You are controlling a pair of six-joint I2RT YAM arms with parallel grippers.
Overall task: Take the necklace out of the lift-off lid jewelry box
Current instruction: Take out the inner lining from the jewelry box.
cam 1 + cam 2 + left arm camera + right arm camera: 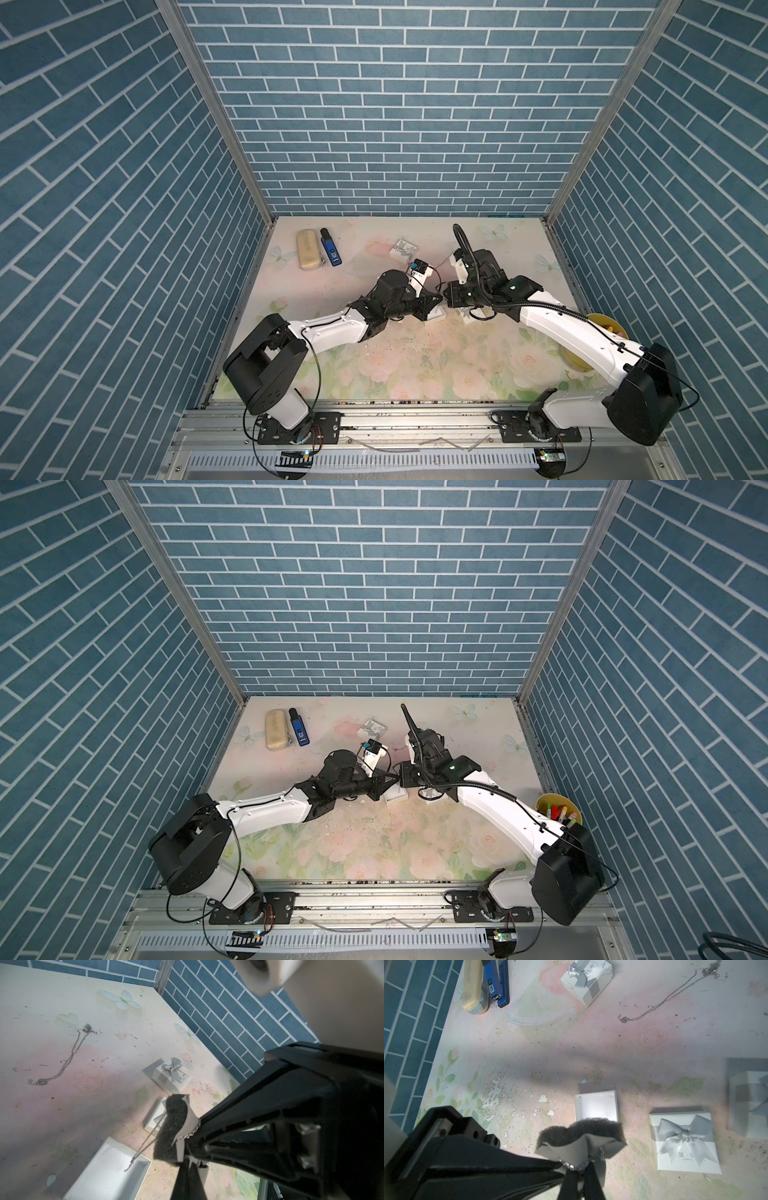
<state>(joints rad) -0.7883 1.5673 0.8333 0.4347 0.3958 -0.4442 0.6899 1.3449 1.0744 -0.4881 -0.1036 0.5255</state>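
A black foam pad with a grey facing hangs above the table between my two grippers. The necklace is strung on it: its sparkling part lies along the pad's edge, and its thin chain dangles down over the open white jewelry box base. My left gripper is shut on the pad's edge. Meeting it tip to tip, the right gripper pinches the same edge. In both top views the grippers meet at mid-table above the box.
A second necklace lies loose on the mat. A bowed lid sits beside the base, with closed bowed boxes further off. A beige case and blue stapler lie far left. A yellow pen cup stands right.
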